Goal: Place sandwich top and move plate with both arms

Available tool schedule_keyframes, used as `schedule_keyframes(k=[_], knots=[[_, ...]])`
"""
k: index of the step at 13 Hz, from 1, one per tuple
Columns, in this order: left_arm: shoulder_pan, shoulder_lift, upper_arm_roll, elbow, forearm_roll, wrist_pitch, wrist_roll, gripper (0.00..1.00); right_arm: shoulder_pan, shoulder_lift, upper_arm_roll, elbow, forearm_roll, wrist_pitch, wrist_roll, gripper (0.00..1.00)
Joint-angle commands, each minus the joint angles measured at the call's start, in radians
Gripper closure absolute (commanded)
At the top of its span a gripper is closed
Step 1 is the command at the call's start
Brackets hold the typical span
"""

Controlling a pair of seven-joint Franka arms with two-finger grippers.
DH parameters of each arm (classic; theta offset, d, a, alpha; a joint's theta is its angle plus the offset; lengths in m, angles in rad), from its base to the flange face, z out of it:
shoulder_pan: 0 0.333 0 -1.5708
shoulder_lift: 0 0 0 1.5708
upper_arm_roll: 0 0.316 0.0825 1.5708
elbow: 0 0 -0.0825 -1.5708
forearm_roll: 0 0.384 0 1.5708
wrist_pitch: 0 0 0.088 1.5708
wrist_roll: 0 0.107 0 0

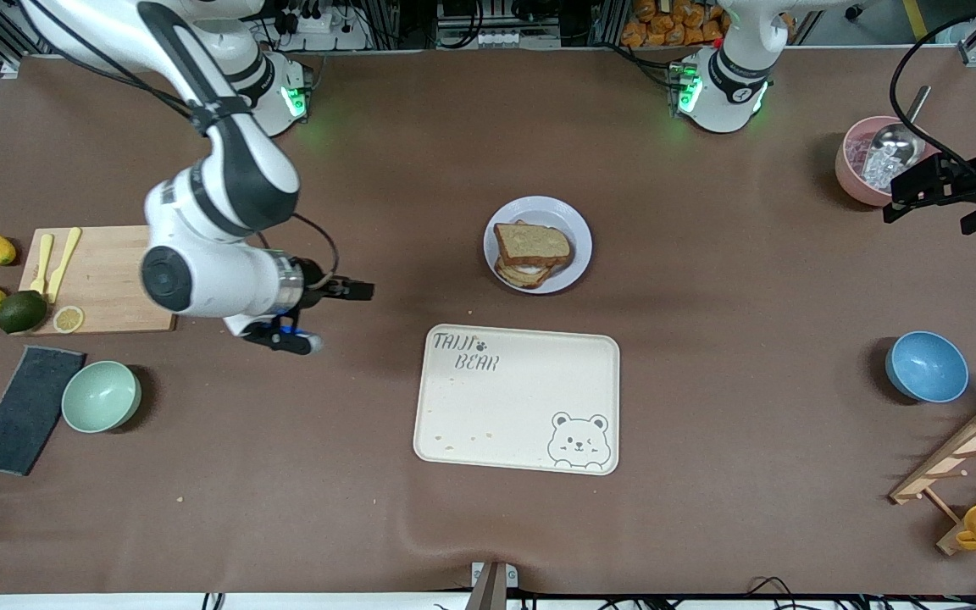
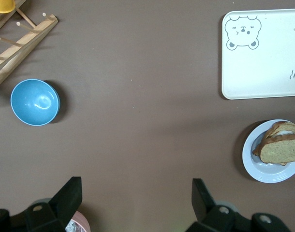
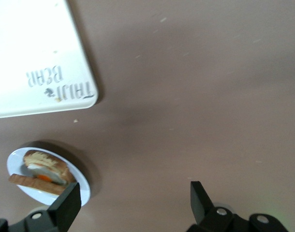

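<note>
Resting already atop the stack on the small round pale lavender plate (image 1: pixel 575 222): plain light-brown bread slice (image 1: pixel 532 243), beside the cream bear-print tray (image 1: pixel 517 398). Hovering wide and empty: right gripper (image 1: pixel 337 313) over bare table, left gripper (image 1: pixel 933 196) near the pink bowl (image 1: pixel 851 166) (likely clearing room for a two-armed lift).

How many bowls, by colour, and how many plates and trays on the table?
Blue bowl: 1
Green bowl: 1
Pink bowl, holding a metal scoop: 1
Plate, with the sandwich top on the stack: 1
Bear-print tray: 1
Total: 5
</note>
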Motion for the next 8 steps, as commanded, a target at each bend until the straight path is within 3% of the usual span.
schedule_keyframes(k=[1,3,6,8], knots=[[0.002,-0.005,0.000,-0.002,-0.016,0.008,0.013,0.00,-0.081,-0.002,0.016,0.063,-0.077,-0.102,-0.097,0.00],[0.002,-0.005,-0.002,0.000,-0.016,0.008,0.013,0.00,-0.173,-0.034,0.016,0.077,-0.082,-0.147,-0.230,0.00],[0.004,-0.005,-0.002,-0.002,-0.016,0.008,0.013,0.00,-0.258,-0.117,0.014,0.075,-0.156,-0.167,-0.310,0.00],[0.002,-0.007,-0.003,-0.002,-0.016,0.008,0.011,0.00,-0.217,-0.157,-0.071,0.090,-0.160,-0.224,-0.311,0.00]])
